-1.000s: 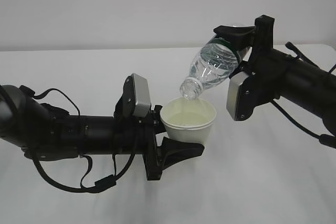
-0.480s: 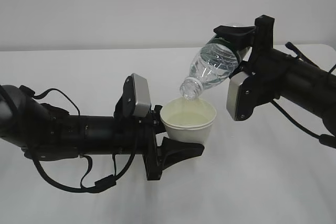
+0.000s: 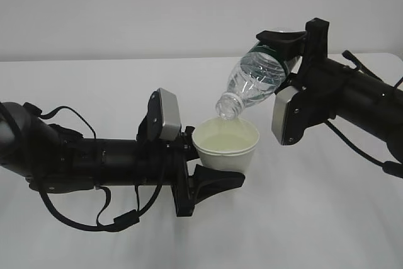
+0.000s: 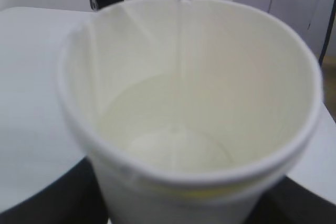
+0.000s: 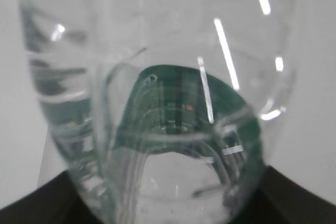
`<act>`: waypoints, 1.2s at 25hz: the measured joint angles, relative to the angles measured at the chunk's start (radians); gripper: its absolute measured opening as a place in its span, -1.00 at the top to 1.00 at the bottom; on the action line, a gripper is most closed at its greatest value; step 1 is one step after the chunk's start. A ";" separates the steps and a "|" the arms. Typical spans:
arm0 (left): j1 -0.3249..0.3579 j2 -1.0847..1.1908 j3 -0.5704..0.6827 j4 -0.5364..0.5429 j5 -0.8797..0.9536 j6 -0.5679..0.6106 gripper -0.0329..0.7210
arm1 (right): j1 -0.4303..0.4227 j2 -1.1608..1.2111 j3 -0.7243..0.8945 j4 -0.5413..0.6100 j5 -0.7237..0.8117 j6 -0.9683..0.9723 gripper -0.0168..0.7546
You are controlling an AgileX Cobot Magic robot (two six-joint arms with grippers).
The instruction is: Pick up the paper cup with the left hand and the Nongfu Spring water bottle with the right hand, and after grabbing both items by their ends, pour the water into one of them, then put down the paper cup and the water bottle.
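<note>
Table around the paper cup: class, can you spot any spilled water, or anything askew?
Nothing stands out. The Nongfu Spring water bottle is tilted mouth-down over the paper cup, as pouring needs, and a thin stream of water lands inside. The white table shows no puddle in the exterior view.

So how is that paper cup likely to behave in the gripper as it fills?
The paper cup looks thin-walled, so it probably dents if squeezed harder. Water already covers its bottom, so it is likely growing heavier. It is held off the table by the left hand, so tilting could spill it.
</note>
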 joint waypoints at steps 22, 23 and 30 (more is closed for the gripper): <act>0.000 0.000 0.000 -0.002 0.000 0.000 -0.28 | 0.000 0.000 0.000 0.000 -0.001 0.000 -0.21; 0.000 0.000 0.000 -0.002 0.000 0.000 -0.28 | 0.000 0.000 0.000 0.000 -0.001 0.000 -0.21; 0.000 0.000 0.000 -0.002 0.000 0.000 -0.28 | 0.000 0.000 0.000 0.000 -0.001 0.000 -0.21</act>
